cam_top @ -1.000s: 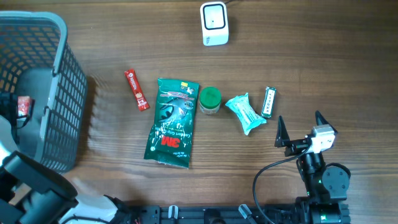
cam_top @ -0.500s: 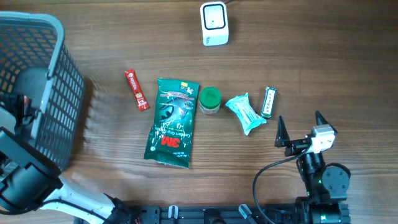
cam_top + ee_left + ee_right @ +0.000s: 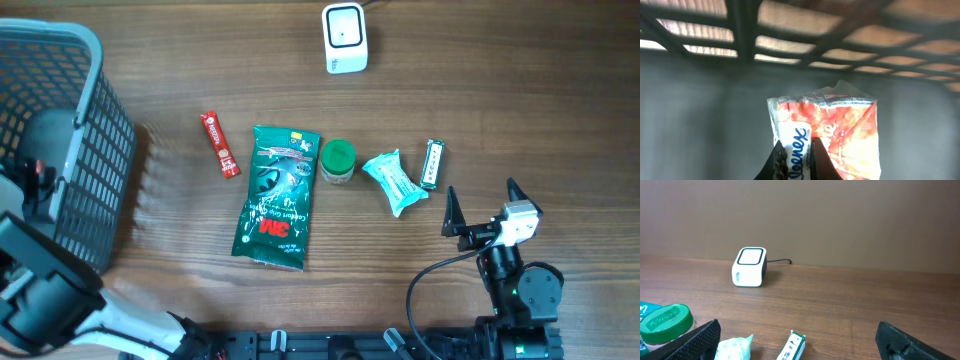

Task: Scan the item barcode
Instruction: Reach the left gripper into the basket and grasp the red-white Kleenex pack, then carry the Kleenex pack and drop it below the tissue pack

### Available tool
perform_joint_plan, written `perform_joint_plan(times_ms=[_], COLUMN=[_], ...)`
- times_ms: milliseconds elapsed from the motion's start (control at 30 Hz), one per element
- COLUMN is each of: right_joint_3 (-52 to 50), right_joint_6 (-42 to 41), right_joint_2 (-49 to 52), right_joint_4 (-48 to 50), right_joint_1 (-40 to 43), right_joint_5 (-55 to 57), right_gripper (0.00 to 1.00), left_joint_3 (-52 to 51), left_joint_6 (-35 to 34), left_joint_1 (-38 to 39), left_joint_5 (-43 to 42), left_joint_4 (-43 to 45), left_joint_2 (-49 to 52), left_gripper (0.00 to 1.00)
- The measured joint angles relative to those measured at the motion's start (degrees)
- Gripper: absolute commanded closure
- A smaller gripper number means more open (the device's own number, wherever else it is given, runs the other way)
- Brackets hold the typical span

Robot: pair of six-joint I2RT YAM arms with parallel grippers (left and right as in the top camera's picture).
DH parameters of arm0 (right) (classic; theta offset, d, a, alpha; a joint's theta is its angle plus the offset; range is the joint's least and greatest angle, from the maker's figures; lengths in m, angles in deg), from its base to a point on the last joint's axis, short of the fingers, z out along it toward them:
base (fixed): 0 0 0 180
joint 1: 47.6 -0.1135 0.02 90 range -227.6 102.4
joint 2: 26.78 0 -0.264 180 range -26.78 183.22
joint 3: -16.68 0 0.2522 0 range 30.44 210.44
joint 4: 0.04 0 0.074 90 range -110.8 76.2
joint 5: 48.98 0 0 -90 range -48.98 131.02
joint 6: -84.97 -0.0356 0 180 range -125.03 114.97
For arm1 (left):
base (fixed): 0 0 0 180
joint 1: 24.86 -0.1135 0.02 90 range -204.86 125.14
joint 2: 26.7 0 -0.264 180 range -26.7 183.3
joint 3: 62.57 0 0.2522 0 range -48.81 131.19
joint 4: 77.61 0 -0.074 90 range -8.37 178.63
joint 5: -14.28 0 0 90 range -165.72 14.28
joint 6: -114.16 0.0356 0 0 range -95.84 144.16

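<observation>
My left end effector (image 3: 796, 150) is down inside the basket (image 3: 740, 30) with its jaws pinched together on the near edge of the Kleenex pack (image 3: 840, 125). I'm grabbing it by the edge so the flat faces stay uncovered, since I reckon the barcode is on one of them. I can't see the code from here, and I can't tell if the pack is off the basket floor yet.

My right end effector (image 3: 480, 190) just sits with its jaws wide apart over the near right of the table (image 3: 560, 110), holding nothing. The scanner (image 3: 345, 38) is way over at the far edge, well apart from the basket.

Compared with a second ago, my left jaws were spread wide and have now snapped shut, and that arm has pushed further into the basket. The right arm and the 3M packet (image 3: 275, 197) haven't budged.
</observation>
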State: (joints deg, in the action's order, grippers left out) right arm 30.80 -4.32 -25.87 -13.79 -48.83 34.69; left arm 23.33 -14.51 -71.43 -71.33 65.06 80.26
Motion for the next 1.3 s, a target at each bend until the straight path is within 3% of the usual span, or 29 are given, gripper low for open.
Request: perform_joint_plan(times_ms=[267,433,500,633,800,1000,1300], right_joint_3=[0.0,0.0,0.0,0.0,0.0,0.0,0.0], right_joint_6=[0.0,0.0,0.0,0.0,0.0,0.0,0.0], right_joint_2=[0.0,0.0,0.0,0.0,0.0,0.0,0.0], right_joint_4=[0.0,0.0,0.0,0.0,0.0,0.0,0.0], right_joint_1=[0.0,0.0,0.0,0.0,0.0,0.1,0.1], right_joint_5=[0.0,0.0,0.0,0.0,0.0,0.0,0.2], right_gripper=[0.0,0.0,0.0,0.0,0.0,0.0,0.0], left_joint_3=[0.0,0.1,0.1,0.1,-0.2,-9.7,-15.5], left_joint_6=[0.0,-3.0,-3.9,-4.1,-3.6,-3.4,-6.7], left_joint_1=[0.1,0.6,3.0,16.9,42.1,70.4,88.0], left_joint_5=[-6.4,-15.3,-18.9,-23.6,-23.4,-14.2,-11.2], left_joint_4=[-4.2,-19.5,-22.3,-27.9,-32.6,-26.0,-3.3], left_joint_2=[-30.4,-45.5,-49.5,-54.7,-53.0,-40.1,-14.1], left_gripper=[0.96,0.96,0.96,0.96,0.96,0.96,0.96])
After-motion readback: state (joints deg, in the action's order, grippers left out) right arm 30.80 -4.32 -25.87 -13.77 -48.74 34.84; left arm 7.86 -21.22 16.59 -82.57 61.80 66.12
